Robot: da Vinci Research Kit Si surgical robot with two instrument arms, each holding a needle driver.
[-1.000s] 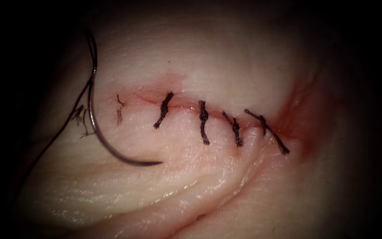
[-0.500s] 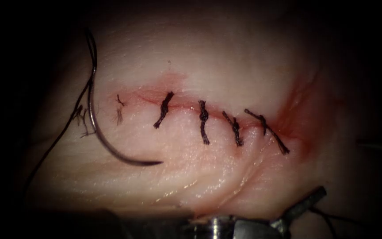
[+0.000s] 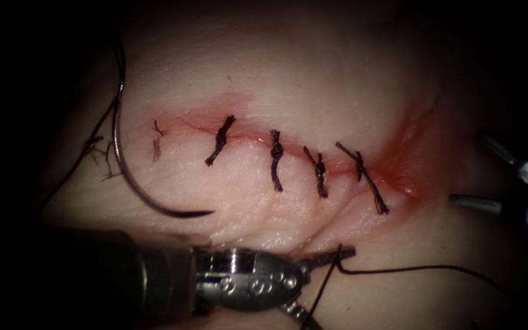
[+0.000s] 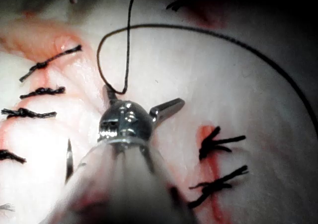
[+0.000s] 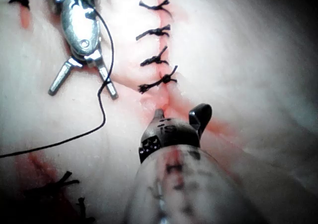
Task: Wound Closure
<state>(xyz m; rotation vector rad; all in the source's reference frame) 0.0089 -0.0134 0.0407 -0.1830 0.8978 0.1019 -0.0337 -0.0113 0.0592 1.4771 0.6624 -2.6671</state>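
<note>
The curved needle lies free on the tissue, left of the cut, its point toward the stitches; neither tool holds it. Its thread trails off to the left. My left tool reaches in from below the cut with jaws open. A loose thread crosses its upper jaw and runs right; the left wrist view shows this thread looped beside the open left tool. My right tool stands open at the right end of the cut, holding nothing, as also seen up close.
Several dark knotted stitches cross the cut, with short cut ends of thread at its left end. Red fluid stains the right end. A deep fold in the tissue runs below the stitches. More stitches sit on another cut.
My left tool has come in from the bottom and moved up and left, its jaws now astride the loose thread. The right tool has appeared at the right edge. The tissue shifted slightly left.
</note>
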